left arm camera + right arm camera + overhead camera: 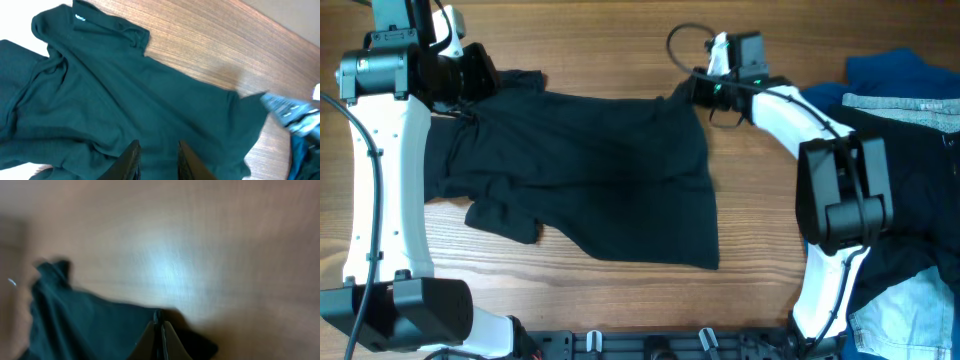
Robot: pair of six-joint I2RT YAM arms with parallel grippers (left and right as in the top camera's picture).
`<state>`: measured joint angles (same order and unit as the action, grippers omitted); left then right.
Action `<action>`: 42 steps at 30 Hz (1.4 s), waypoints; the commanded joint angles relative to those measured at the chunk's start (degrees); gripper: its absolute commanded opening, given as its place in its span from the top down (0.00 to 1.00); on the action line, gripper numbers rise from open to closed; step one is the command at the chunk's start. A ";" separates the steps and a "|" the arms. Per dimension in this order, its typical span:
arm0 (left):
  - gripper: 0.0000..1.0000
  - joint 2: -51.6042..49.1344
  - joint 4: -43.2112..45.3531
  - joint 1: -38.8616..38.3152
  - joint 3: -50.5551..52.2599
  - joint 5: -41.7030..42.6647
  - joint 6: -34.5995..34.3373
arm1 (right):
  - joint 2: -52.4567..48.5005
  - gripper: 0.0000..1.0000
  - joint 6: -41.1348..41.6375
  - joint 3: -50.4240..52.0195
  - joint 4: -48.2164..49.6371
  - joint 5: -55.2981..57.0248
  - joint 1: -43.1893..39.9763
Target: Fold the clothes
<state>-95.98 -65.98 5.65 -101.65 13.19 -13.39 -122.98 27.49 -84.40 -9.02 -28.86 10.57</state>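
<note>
The clothes, one black collared shirt [590, 160], lie spread and rumpled across the middle of the table. My left gripper [470, 78] is over its far left corner. In the left wrist view the shirt [125, 90] fills much of the frame, with a sleeve and small white tag at the top. The left gripper [157, 159] has its jaws a little apart, with cloth showing between them. My right gripper [692, 92] is at the far right corner. In the right wrist view the gripper [160, 322] is shut on the shirt [90, 325] at its edge.
A heap of other clothes lies at the right: a bright blue garment [895, 72], a black garment with a grey waistband [905, 102] and pale denim [910, 310]. A black cable [682, 45] loops behind the right gripper. Bare wood shows in front of the shirt.
</note>
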 commanded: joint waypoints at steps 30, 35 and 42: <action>0.58 2.56 -12.44 7.37 17.64 -12.50 -6.84 | 21.20 0.06 -13.84 -8.79 -59.10 2.21 -6.36; 0.53 2.45 8.09 9.38 40.04 -3.50 -7.02 | 21.20 0.04 -13.81 -8.79 -59.19 5.18 -5.60; 0.69 2.45 25.53 9.31 55.45 -2.14 -7.76 | 21.20 0.02 -13.86 -8.79 -59.14 7.61 -5.60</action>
<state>-94.04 -42.52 14.79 -49.84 9.52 -20.12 -101.03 13.96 -93.51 -68.14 -24.03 4.95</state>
